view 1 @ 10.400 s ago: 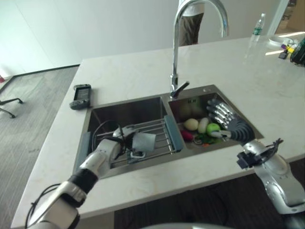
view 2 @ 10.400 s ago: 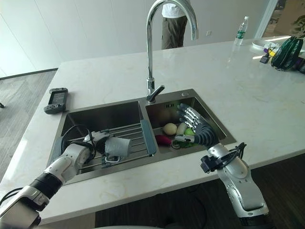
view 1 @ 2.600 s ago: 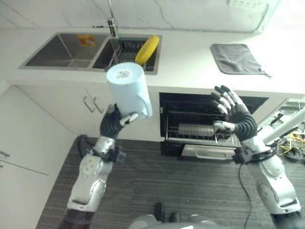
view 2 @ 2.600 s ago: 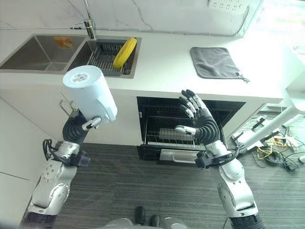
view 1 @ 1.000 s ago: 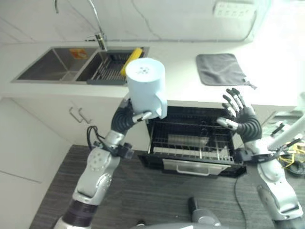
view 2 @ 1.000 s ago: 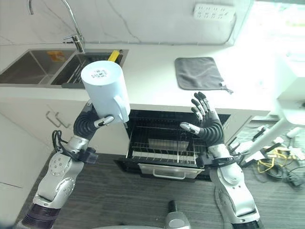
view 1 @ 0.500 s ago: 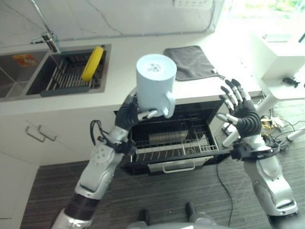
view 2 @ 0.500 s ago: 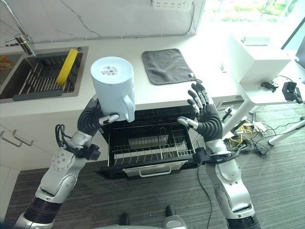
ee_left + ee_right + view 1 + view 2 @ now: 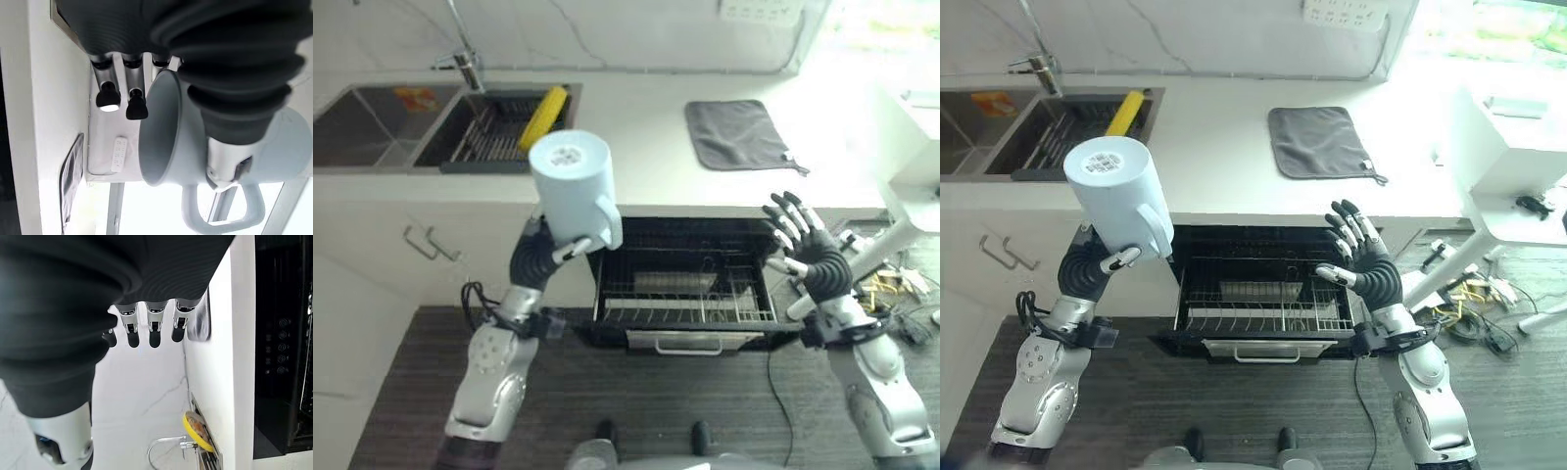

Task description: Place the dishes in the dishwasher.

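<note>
holding one pale blue mug bottom-up in the left hand, raised in front of the white countertop and to the left of the open dishwasher. seen from the head, mug base turned toward the camera, handle on the side toward the dishwasher, thumb lying just under the handle. seen from the left wrist, mug's open mouth and the loop of its handle in plain sight, thumb laid along the mug's outer wall, two dark fingertips beside the rim; curled grip on the mug, though how firmly cannot be told.

right hand raised to the right of the dishwasher, fingers spread and straight, holding nothing, well apart from the mug. from the right wrist, four dark-tipped fingers in a row against the white wall, plus a yellow plate and a faucet far off.

one wire rack pulled out of the dishwasher, with an upright rectangular piece inside that is hard to identify. one yellow plate standing on edge in a sink rack at the back left, one faucet behind it, one grey dish mat on the countertop above the dishwasher, one two-basin sink, one wall socket strip on the back wall.
</note>
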Available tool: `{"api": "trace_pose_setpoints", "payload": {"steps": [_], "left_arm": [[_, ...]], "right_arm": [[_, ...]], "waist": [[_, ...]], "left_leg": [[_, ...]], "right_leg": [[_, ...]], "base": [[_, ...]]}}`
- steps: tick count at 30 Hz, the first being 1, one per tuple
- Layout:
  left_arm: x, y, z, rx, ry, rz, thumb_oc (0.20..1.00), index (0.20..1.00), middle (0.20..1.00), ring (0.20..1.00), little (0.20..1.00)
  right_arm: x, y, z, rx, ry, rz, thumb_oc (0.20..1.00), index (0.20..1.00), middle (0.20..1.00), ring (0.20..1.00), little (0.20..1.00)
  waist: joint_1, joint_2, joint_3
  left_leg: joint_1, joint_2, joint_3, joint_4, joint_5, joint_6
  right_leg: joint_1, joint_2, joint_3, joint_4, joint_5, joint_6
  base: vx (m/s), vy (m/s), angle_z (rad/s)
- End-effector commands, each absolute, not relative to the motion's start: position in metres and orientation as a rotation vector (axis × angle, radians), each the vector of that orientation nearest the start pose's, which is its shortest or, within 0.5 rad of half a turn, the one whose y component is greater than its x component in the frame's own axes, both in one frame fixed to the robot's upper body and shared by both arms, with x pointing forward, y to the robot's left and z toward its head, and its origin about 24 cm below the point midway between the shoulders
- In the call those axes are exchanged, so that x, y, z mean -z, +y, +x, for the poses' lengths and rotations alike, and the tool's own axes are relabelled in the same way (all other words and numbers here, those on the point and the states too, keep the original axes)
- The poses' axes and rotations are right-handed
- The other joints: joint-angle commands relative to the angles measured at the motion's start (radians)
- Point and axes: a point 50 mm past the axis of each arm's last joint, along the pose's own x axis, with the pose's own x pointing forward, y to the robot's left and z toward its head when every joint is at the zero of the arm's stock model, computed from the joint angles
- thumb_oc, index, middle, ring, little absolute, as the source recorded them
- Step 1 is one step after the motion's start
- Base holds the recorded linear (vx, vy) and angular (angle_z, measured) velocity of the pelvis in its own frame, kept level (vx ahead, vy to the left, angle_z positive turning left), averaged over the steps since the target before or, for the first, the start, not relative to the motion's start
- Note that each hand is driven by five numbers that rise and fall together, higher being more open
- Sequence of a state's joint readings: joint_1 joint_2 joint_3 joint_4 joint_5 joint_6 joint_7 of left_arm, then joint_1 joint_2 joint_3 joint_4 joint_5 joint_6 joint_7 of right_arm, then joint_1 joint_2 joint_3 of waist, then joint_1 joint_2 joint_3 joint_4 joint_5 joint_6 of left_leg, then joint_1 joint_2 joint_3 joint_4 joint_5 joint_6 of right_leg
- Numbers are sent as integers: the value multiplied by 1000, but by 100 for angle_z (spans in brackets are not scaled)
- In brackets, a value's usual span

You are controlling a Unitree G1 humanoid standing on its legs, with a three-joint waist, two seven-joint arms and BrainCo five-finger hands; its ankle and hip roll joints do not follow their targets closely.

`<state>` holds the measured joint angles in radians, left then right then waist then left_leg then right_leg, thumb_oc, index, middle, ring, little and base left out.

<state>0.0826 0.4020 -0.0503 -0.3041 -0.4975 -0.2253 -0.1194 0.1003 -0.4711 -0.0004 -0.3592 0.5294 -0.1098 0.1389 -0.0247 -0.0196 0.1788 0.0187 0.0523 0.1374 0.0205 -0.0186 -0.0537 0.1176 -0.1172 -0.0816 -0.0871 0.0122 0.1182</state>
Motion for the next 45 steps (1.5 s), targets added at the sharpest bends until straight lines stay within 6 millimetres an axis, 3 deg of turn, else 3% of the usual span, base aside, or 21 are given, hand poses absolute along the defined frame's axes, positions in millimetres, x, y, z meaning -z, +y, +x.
{"api": "trace_pose_setpoints", "payload": {"steps": [1,4,6,7,8,11,14,15,18,22,28,36,45], "left_arm": [[-146,184,232,288,-555,-39,200,200,200,200,200],[-148,182,235,302,-537,-30,200,200,200,200,200],[-149,183,233,315,-527,-1,200,200,200,200,200],[-147,185,232,324,-517,14,200,200,200,200,200],[-146,184,232,326,-515,21,200,200,200,200,200],[-148,182,237,324,-513,44,200,200,200,200,200],[-153,177,241,349,-513,68,200,200,200,200,200],[-154,173,244,373,-504,77,200,200,200,200,200],[-154,169,243,392,-489,84,200,200,200,200,200],[-145,170,244,453,-424,81,200,200,200,200,200],[-130,159,255,620,-295,32,200,200,200,200,200],[-112,137,261,890,-135,-59,200,200,200,200,200],[-105,130,256,1034,-80,-157,200,200,200,200,200]], "right_arm": [[-147,-186,228,-317,-466,81,1000,1000,1000,1000,1000],[-146,-186,228,-317,-455,105,1000,1000,1000,1000,1000],[-146,-185,225,-322,-450,114,1000,1000,1000,1000,1000],[-144,-185,222,-318,-445,140,1000,1000,1000,1000,1000],[-143,-185,222,-315,-438,158,1000,1000,1000,1000,1000],[-136,-178,223,-349,-415,179,1000,1000,1000,1000,1000],[-138,-174,224,-373,-423,188,1000,1000,1000,1000,1000],[-141,-174,225,-366,-436,198,1000,1000,1000,1000,1000],[-145,-175,227,-372,-430,167,1000,1000,1000,1000,1000],[-149,-180,230,-409,-411,130,1000,1000,1000,1000,1000],[-161,-184,246,-477,-412,34,1000,1000,1000,1000,1000],[-167,-178,259,-621,-392,-52,1000,1000,1000,1000,1000],[-163,-170,265,-679,-395,-82,1000,1000,1000,1000,1000]], "waist": [[9,-17,-9],[9,-16,-21],[14,-18,-18],[12,-21,-13],[11,-23,-12],[11,-25,-6],[-3,-32,-4],[-15,-32,-3],[-1,-41,-14],[3,-43,-33],[-18,-9,-52],[-28,16,-77],[-22,24,-90]], "left_leg": [[36,-74,-37,-32,27,54],[72,-70,-29,-73,33,62],[81,-71,-34,-82,36,73],[81,-71,-40,-77,36,82],[80,-72,-42,-75,36,84],[86,-62,-42,-80,27,81],[108,-48,-63,-74,-12,69],[112,-27,-81,-55,-34,64],[96,5,-75,-43,-33,41],[108,62,-45,-96,11,7],[103,116,-11,-108,39,-36],[113,129,9,-108,43,-55],[134,122,21,-108,33,-54]], "right_leg": [[-32,57,-35,72,26,-28],[-40,58,-57,127,-4,-21],[-71,62,-83,267,-24,-11],[-109,66,-83,373,-12,0],[-127,60,-79,400,-3,0],[-120,-6,-90,278,23,-3],[-125,-97,-12,100,160,43],[-135,-105,60,98,170,53],[-79,-99,17,43,131,67],[-57,-74,-21,0,107,72],[-51,-49,-63,0,85,47],[-26,-51,-86,0,69,40],[-2,-58,-93,0,60,44]], "base": [[271,329,29],[177,234,-13],[130,203,-7],[94,166,-7],[85,96,-6],[100,-95,-8],[138,-332,-1],[135,-577,32],[56,-361,63],[9,-301,-7],[-29,-116,-9],[6,6,6],[2,16,-1]]}}
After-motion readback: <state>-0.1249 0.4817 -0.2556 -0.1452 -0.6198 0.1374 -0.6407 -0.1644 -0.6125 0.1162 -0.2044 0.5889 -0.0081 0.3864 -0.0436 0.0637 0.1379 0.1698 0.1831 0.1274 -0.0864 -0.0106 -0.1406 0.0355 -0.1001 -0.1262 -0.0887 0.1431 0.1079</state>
